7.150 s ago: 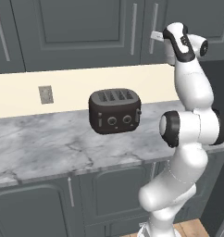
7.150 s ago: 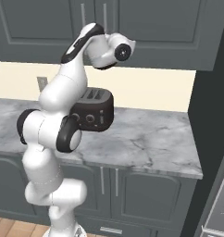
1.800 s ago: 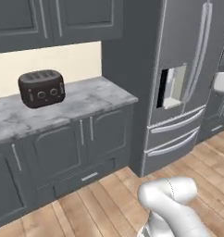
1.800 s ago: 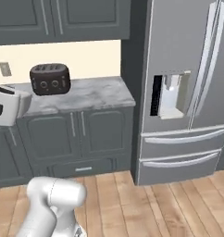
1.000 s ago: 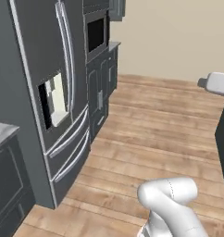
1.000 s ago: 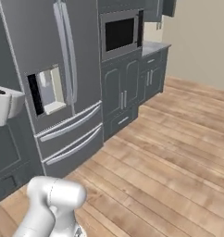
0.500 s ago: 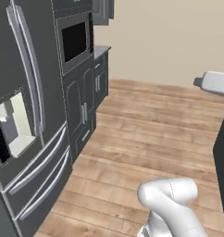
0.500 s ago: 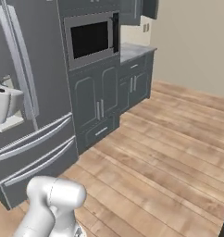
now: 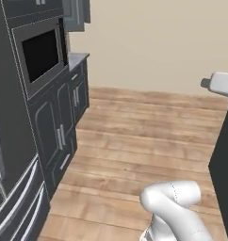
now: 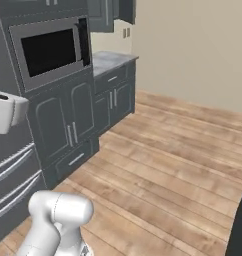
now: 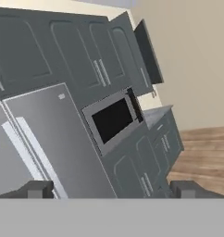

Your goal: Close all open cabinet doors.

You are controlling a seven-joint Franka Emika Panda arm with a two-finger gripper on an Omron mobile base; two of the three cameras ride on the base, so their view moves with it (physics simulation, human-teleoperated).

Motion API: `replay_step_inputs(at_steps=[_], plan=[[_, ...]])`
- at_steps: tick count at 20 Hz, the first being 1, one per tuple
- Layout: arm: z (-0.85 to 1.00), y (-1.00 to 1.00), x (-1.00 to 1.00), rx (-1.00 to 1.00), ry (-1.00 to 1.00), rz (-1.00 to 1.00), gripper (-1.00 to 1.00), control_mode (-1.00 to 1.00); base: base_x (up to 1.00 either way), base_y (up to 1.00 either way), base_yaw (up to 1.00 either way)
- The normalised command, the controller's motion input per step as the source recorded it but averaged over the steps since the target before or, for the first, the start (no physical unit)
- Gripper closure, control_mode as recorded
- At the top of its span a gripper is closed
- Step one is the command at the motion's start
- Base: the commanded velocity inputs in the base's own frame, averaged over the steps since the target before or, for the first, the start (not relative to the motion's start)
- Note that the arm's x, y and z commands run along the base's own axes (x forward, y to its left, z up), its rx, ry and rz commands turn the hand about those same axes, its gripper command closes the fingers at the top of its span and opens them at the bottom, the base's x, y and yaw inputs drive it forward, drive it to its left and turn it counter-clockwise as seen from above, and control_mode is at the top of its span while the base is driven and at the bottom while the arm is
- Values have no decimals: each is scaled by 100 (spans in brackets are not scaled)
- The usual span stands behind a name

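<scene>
The hand (image 11: 112,189) is raised, its two dark fingertips (image 11: 36,189) spread wide apart with nothing between them.

you see tall dark grey cabinet doors (image 11: 104,65) shut in a row; the far end door (image 11: 148,53) swings open.

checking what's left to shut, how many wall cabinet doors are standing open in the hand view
1, as far as shows: the open cabinet door at the far end of the upper row, swung out toward the beige wall. The doors beside it, above the microwave, look shut. Others may lie outside the view.
</scene>
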Motion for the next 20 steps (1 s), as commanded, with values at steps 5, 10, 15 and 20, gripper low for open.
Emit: replay_step_inputs(at_steps=[5, 10, 15, 20], plan=[[0, 0, 0, 0, 0, 0, -100, 100, 100, -4, -27], [0, 0, 0, 0, 0, 0, -100, 100, 100, -19, -11], [0, 0, 0, 0, 0, 0, -100, 100, 100, -31, 0], [0, 0, 0, 0, 0, 0, -100, 100, 100, -62, 5]])
